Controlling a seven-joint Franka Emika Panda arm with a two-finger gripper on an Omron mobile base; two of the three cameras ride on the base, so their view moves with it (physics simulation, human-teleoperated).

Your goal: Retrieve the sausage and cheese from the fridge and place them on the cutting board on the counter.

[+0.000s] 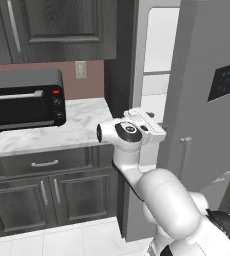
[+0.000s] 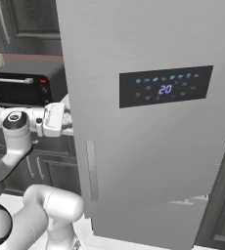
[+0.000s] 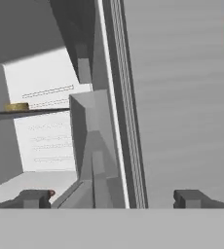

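Gripper (image 3: pixel 111 198) stands with jaws fully spread and empty, straddling the edge of the fridge (image 3: pixel 182 97) door; the cheese (image 3: pixel 16 106) lies on an interior shelf, ahead and off past the left finger.

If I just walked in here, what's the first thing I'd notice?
Probably the big grey fridge door swung open right up close, with a dark panel glowing "20" on it. Next, the white robot arm reaching toward the gap beside that door, its gripper open wide. On the marble counter to the left sits a black toaster oven.
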